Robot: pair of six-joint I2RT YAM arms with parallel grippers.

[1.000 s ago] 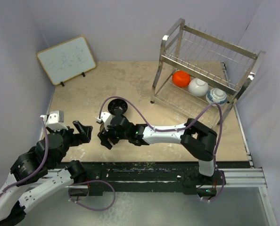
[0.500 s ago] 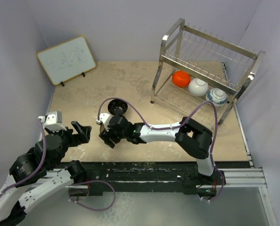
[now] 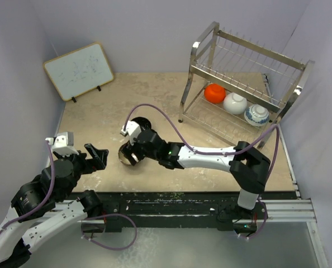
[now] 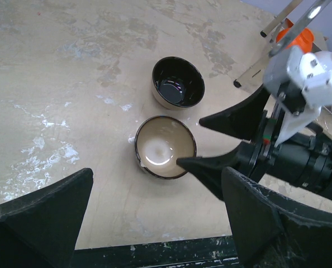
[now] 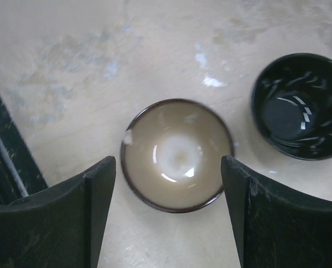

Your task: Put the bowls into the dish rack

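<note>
Dish rack stands far right, well apart. Right gripper released, fingers raised above and to the side of the tan bowl on the table; left gripper also spread, empty. Risk — off-centre closing shoves it into the black bowl just beside. Finger-to-rim gap unclear — overhead, wrist covers it.

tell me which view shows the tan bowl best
Right wrist: the tan bowl sits centred, seen from above. Left wrist shows it smaller, at an angle; the top camera mostly hides it under the right arm.
</note>
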